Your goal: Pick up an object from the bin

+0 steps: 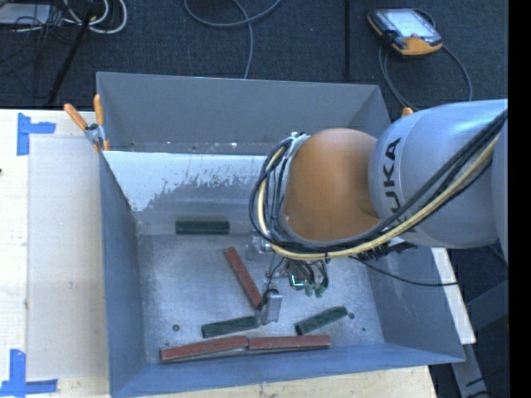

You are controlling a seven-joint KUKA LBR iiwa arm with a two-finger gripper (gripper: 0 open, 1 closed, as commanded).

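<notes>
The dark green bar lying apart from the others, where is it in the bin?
In the camera view, the dark green bar lies far left on the floor of the bin, below its sloped back wall, up-left of the slanted red-brown bar.

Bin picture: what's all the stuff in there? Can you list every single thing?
green bars: three, dark green; one back left, one front middle, one front right
brown bars: three, reddish brown; one slanted mid-floor, two end to end along the front
bin: one, grey metal, centre
handheld device: one, orange and grey, on dark floor behind the bin
gripper: one, grey, low by the slanted bar's near end
arm: one, silver with orange cover, from the right
</notes>
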